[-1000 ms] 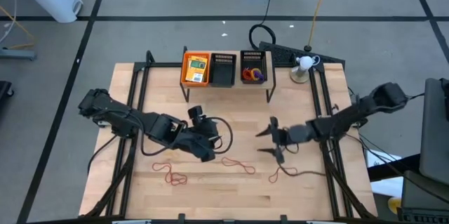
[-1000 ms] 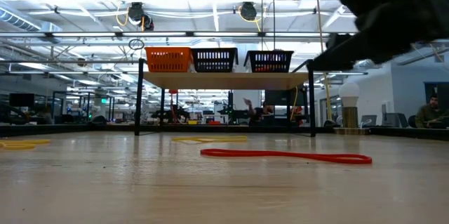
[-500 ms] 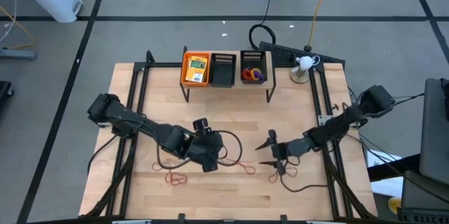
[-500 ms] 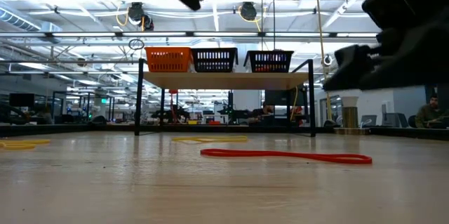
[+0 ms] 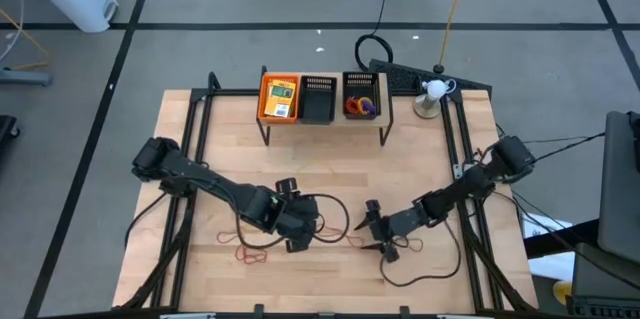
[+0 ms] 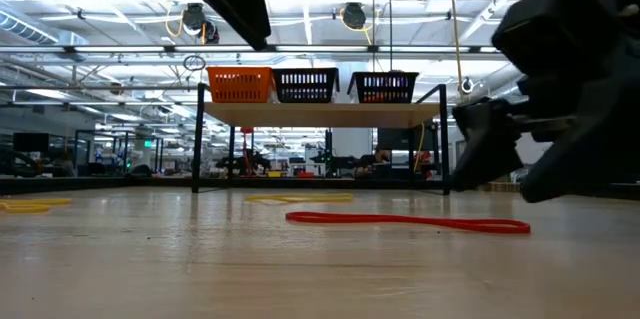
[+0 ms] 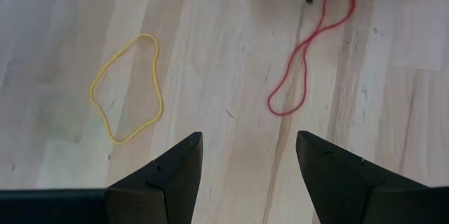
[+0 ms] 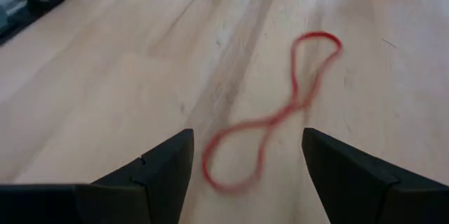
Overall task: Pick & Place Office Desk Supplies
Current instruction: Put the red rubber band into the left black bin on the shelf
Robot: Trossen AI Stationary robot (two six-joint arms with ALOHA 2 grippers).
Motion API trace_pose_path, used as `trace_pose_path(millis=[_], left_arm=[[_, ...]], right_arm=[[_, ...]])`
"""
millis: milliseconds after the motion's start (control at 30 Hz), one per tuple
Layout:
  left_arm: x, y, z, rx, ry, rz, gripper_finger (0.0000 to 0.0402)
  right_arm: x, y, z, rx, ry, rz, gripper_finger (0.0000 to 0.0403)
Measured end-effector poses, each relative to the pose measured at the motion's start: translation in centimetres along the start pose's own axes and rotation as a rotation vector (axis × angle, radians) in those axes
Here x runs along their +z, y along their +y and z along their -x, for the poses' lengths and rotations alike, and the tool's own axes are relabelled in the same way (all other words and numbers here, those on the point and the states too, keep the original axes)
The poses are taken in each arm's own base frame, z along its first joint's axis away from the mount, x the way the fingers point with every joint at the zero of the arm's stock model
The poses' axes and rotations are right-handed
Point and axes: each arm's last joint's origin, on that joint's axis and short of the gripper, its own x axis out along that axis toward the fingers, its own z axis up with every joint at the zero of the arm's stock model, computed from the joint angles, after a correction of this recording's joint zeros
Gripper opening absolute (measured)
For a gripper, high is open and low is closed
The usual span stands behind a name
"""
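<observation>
A red rubber band [image 7: 307,54] [image 5: 346,238], twisted into a figure eight, lies flat on the wooden table [image 5: 300,169], between my two grippers [image 6: 405,222]. My left gripper [image 7: 245,143] [image 5: 304,236] hovers open over the wood, the band ahead of its fingertips. My right gripper [image 8: 245,140] [image 5: 362,237] is open too and faces it. Its fingertips stand on either side of the band's end loop [image 8: 228,171] without touching. A yellow band [image 7: 128,87] lies flat beside the red one. One yellow-orange packet [image 5: 281,97] sits in the orange tray, and coloured rings [image 5: 358,107] in a black tray.
A raised shelf [image 5: 320,119] at the far edge carries the orange tray [image 5: 268,97] and two black mesh trays [image 5: 318,99]. More red bands [image 5: 250,253] lie near the near-left edge. The right arm's cable [image 5: 420,264] loops on the table. A small lamp [image 5: 432,94] stands far right.
Both grippers have come toward the near edge and closer to each other, drawing in on the red band from either side. The left arm has swung right. The right arm has swung left and sunk low over the table. The band has stayed put.
</observation>
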Motion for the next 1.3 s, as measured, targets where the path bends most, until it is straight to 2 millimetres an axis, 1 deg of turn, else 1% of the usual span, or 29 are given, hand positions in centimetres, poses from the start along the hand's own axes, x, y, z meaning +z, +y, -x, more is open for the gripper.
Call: trace_pose_path(millis=[100,200,333,467,633,900,1133,1300], left_arm=[[0.0,0.1,0.1,0.001,-0.004,0.001,0.0225],[0.0,0.1,0.1,0.003,-0.003,-0.002,0.0225],[0.0,0.1,0.1,0.004,-0.002,-0.003,0.0225],[0.0,0.1,0.1,0.005,-0.002,-0.003,0.0225],[-0.1,-0.1,0.2,0.002,-0.003,-0.005,0.0225],[-0.3,-0.5,0.4,-0.005,-0.005,-0.016,0.0225],[-0.4,-0.7,0.4,-0.005,-0.007,-0.018,0.0225],[-0.4,-0.7,0.4,-0.005,-0.007,-0.017,0.0225]], right_arm=[[0.4,0.2,-1.2,0.003,0.002,-0.008,0.0256],[0.5,0.4,-2.3,0.051,0.015,-0.031,0.0256],[0.4,0.1,-3.3,0.079,0.029,-0.131,0.0256],[-0.3,-0.7,-3.8,0.003,0.046,-0.259,0.0256],[-0.4,-1.2,-3.8,-0.091,0.038,-0.308,0.0256],[-0.6,-1.9,-3.7,-0.233,0.039,-0.303,0.0250],[-0.8,-2.1,-3.7,-0.263,0.053,-0.298,0.0225],[-1.7,-2.7,-3.5,-0.296,0.150,-0.285,0.0197]])
